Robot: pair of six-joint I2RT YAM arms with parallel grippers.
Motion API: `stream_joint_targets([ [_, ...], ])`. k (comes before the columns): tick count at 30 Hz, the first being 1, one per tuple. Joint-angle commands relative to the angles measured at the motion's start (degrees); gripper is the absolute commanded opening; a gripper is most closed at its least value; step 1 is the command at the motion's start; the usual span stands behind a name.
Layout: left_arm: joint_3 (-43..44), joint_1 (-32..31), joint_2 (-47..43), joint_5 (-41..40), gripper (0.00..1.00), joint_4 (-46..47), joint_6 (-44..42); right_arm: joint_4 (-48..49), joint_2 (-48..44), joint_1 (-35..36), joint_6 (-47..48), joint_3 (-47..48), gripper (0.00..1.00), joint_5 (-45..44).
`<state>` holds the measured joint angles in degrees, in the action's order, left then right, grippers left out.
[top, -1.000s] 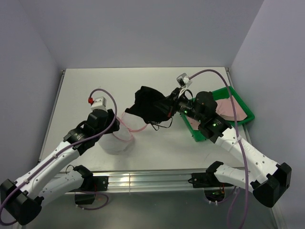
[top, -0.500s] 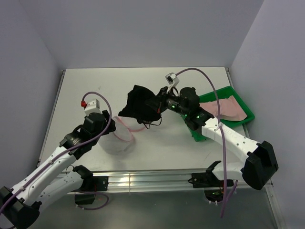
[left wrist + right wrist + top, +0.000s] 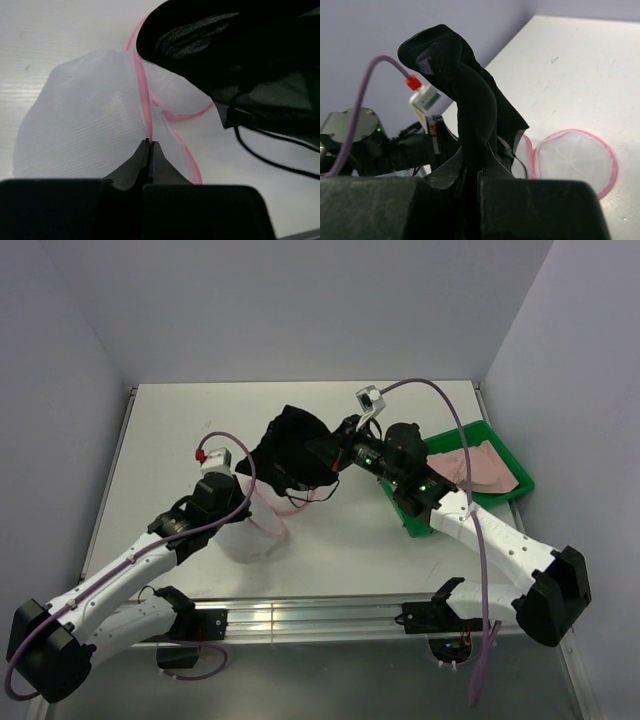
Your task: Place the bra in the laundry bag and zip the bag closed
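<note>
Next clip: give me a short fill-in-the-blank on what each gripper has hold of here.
1. The right gripper is shut on a ___ bra.
2. The left gripper pinches the ___ rim of the laundry bag.
3. A pink garment lies in the ___ tray.
Missing words: black; pink; green.

From above, the black bra [image 3: 292,445] covers the right gripper's [image 3: 322,454] fingertips, and the left arm [image 3: 150,560] hides part of the laundry bag [image 3: 255,542]. The left wrist view cuts the black bra off at top and right.
</note>
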<state>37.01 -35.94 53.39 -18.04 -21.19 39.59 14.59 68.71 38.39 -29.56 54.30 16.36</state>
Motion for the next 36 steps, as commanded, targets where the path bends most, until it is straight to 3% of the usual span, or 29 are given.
stream_joint_targets([
  [1, 0.8, -0.5, 1.0, 10.1, 0.00, 11.0, -2.5, 1.2, -6.5, 0.3, 1.8, 0.5, 0.00, -3.1],
  [7, -4.9, -1.8, -6.5, 14.6, 0.00, 23.1, 0.0, 3.2, -8.9, 0.3, 0.7, -2.3, 0.00, -4.3],
  [12, -13.2, -1.7, -14.4, 10.9, 0.00, 23.7, 2.4, 12.1, -6.2, 0.7, -4.5, -8.2, 0.00, -1.9],
  [23, -21.5, -1.5, -24.1, 4.5, 0.00, 21.4, 5.8, 18.5, 7.3, 9.7, -6.2, -15.1, 0.00, 0.9],
  [28, -20.5, -1.5, -23.4, 4.4, 0.00, 19.1, 5.3, 16.1, -0.2, 10.2, -4.3, -18.6, 0.00, -4.2],
  [36, -20.0, -1.3, -20.4, 6.1, 0.00, 22.4, 4.8, 2.4, -14.6, 10.2, 4.2, -14.2, 0.00, -6.9],
])
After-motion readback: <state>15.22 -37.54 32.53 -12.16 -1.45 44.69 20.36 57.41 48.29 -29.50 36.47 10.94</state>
